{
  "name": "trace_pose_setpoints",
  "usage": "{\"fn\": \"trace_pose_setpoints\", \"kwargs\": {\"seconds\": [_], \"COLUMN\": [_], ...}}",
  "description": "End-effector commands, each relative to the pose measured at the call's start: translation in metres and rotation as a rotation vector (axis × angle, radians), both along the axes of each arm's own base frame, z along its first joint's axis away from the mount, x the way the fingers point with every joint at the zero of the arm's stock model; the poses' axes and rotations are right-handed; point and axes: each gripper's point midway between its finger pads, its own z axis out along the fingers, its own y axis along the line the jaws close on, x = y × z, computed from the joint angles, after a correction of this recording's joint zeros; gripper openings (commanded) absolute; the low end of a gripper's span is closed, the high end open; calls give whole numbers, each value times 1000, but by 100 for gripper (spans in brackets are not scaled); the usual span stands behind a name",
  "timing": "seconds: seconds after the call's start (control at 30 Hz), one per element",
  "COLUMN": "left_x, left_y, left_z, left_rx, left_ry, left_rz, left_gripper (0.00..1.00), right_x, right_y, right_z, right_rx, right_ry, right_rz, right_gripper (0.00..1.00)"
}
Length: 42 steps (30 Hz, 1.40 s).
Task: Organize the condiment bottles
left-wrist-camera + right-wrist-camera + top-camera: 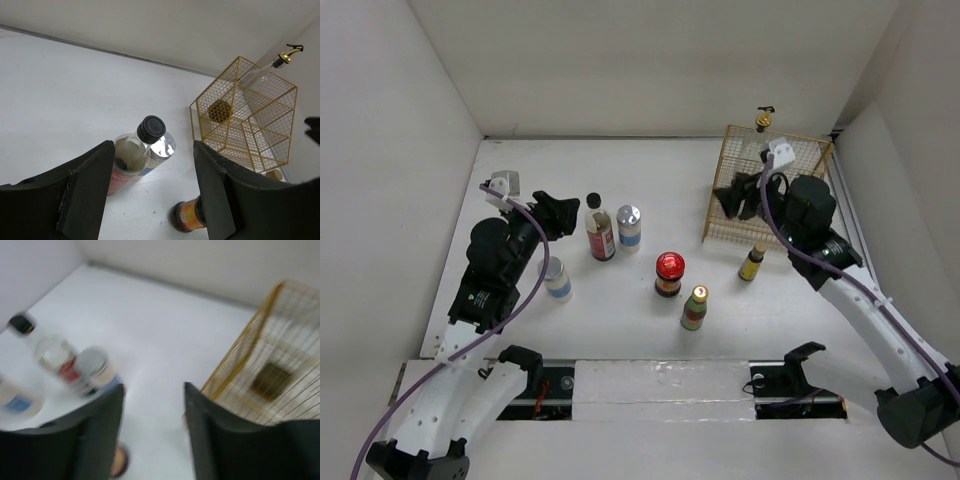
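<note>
The job looks barely begun. Only the clear pump-top bottle point(761, 121) is in the gold wire basket point(717, 186) at the far right of the counter point(650, 165). Six stand loose on the counter:
- the red-labelled black-capped bottle point(600, 233) touching or just beside a silver-lidded jar point(629, 228)
- a second silver-lidded jar point(556, 279) near the left arm
- the red-lidded dark jar point(669, 273) and the green gold-capped bottle point(694, 308) in the middle
- the small yellow bottle point(752, 262) just in front of the basket

The left hand point(560, 208) is partly open and empty, facing the black-capped bottle. The right hand point(736, 197) hovers at the basket's left wall, parted and also empty.

Only the top view shows all seven bottles at once. The left wrist view adds the basket's inner wire dividers and a dark patch inside it. The right wrist view is blurred, showing little beyond the basket's edge and the bottle pair
</note>
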Motion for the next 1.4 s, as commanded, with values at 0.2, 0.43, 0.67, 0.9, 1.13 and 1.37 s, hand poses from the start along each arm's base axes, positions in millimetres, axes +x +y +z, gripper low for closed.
{"fn": "trace_pose_setpoints", "kwargs": {"seconds": [0.2,0.43,0.67,0.9,1.13,1.37], "left_x": [-3,-4,-7,-6,-7,-7], "left_y": [2,0,-2,-5,-6,-6], "left_z": [17,17,22,20,20,20], "left_rx": [-25,-25,-31,-28,-28,-28], "left_ry": [-54,-54,-72,-63,-63,-63], "left_rz": [1,-9,-29,-38,-47,-47], "left_gripper": [60,60,60,60,60,60], "right_x": [-157,-203,-201,-181,-166,-157], "right_y": [28,48,64,72,70,65], "right_z": [-61,-95,-119,-138,-139,-149], "right_rx": [-118,-145,-210,-250,-232,-262], "right_ry": [241,368,396,401,384,398], "right_rz": [451,659,650,568,476,405], "right_gripper": [86,89,89,85,70,37]}}
